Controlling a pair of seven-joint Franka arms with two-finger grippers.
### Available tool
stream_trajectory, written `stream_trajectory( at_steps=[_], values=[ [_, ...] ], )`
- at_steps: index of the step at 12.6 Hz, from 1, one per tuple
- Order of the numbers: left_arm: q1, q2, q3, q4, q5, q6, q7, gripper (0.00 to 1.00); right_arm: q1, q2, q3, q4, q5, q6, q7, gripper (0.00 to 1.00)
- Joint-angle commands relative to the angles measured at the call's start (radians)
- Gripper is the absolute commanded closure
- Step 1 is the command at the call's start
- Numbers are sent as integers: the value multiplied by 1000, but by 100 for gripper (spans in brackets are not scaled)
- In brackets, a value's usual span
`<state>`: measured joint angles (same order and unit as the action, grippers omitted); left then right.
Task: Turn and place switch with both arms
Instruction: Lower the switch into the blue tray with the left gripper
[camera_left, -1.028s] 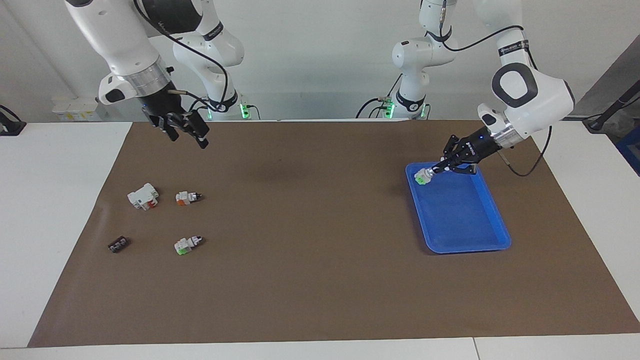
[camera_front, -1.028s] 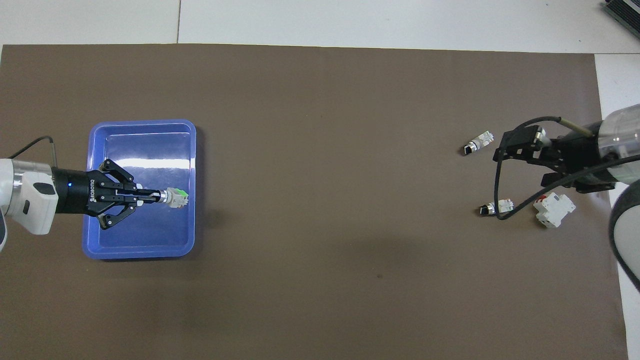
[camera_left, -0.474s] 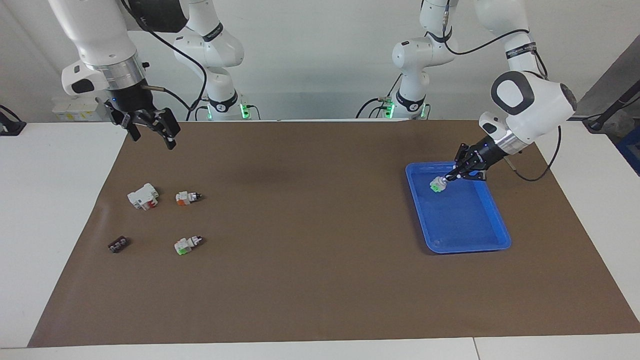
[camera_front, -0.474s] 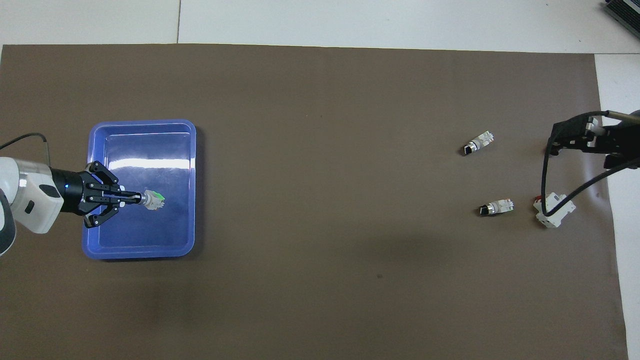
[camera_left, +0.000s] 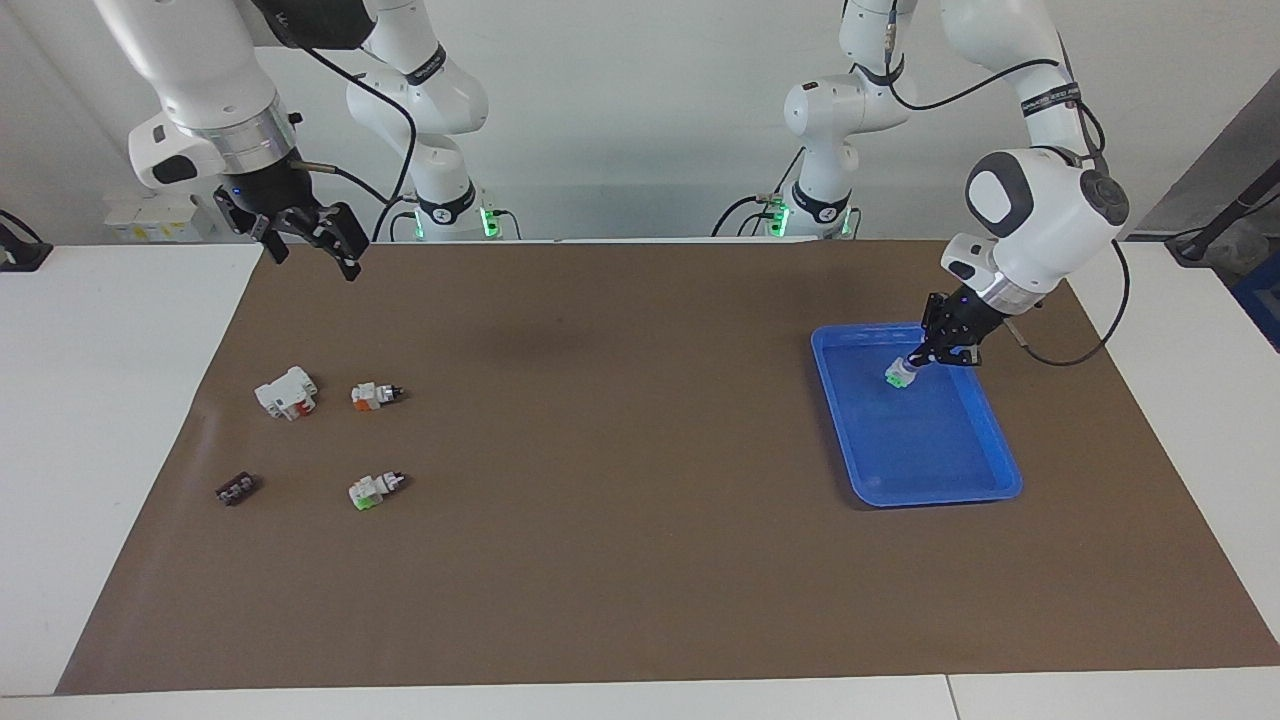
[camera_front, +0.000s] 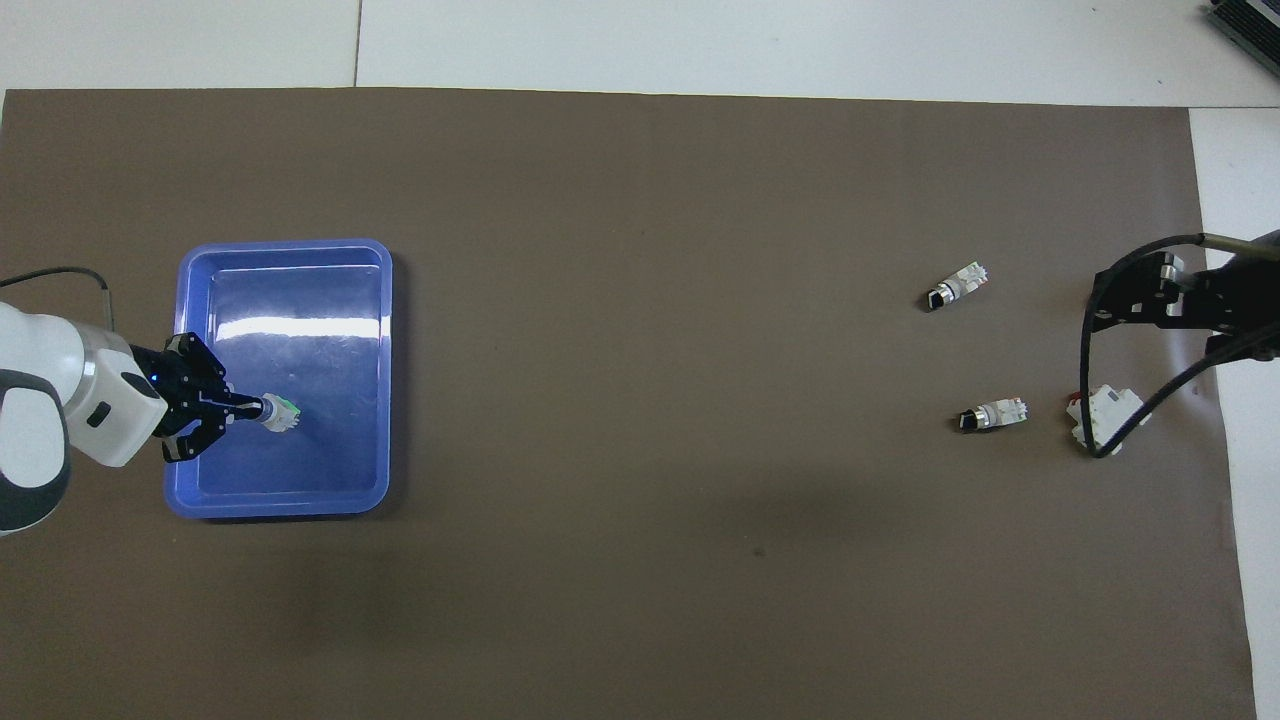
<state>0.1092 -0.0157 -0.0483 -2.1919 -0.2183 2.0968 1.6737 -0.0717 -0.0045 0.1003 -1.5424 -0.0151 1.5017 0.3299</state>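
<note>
Bright, even lighting from above, pretty sharp all over. Only soft faint shadows on the tabletop. Bit of white glare off the blue tray floor.

White, green-tipped switch; blue tray; brown mat.

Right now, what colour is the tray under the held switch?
Blue tray; both views show it.

Wide bare mat down the middle, clutter only at the ends.
The blue tray sits at the left arm's end; white block, orange switch, green switch and a small black part cluster at the right arm's end.
</note>
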Motion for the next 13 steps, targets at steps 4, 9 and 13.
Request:
stream_trajectory(
  at_steps=[4, 9, 13],
  values=[
    [-39, -21, 4, -34, 25, 29, -389, 7, -16, -3, 3, -5, 43, -18, -17, 0],
    [-52, -26, 4, -23, 25, -4, -544, 1, -16, -3, 2, -5, 43, -17, -25, 0],
    [-106, -23, -1, 24, 60, -9, -873, 0, -19, -3, -2, -4, 43, -14, -25, 0]
  ],
)
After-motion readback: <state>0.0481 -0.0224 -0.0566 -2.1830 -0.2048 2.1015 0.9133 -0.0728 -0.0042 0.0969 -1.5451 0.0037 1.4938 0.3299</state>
